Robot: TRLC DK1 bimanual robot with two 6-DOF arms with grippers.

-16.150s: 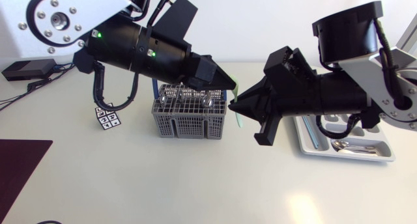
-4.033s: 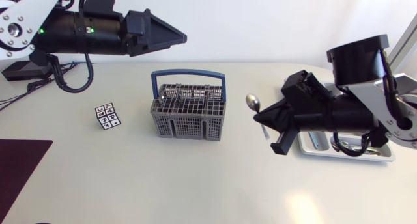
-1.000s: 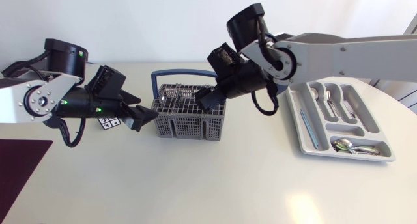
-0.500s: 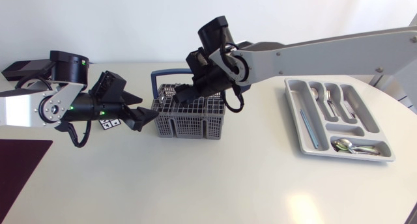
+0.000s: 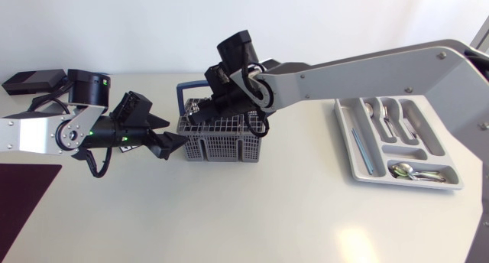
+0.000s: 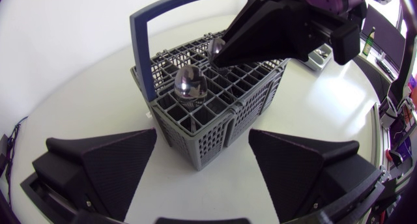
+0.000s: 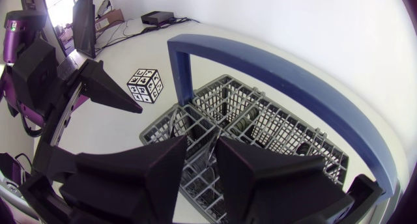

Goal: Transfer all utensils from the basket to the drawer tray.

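The likeliest trouble, as we judge it, is the basket coming up with the spoon. The stems sit deep in narrow grid cells, and a pull off the vertical could wedge one and lift or tip the whole thing. Our left gripper would not stop that: it is spread wide just beside the basket's end wall, grasping nothing. A second hazard is the blue handle, which stands up behind our right gripper; a careless rise could knock it. The two arms are also close together across the basket.

The right gripper is down on the basket's top, at a spoon whose bowl shows beside its tip. A thin stem shows right at it, but we cannot tell whether it is gripped or merely near. A second spoon stands a few cells nearer the left gripper. Both stand upright, bowl up and stem down, with the long axis near vertical.

The tray lies well apart at our right, with cutlery flat along its slots. Each spoon will need laying over from upright to level.
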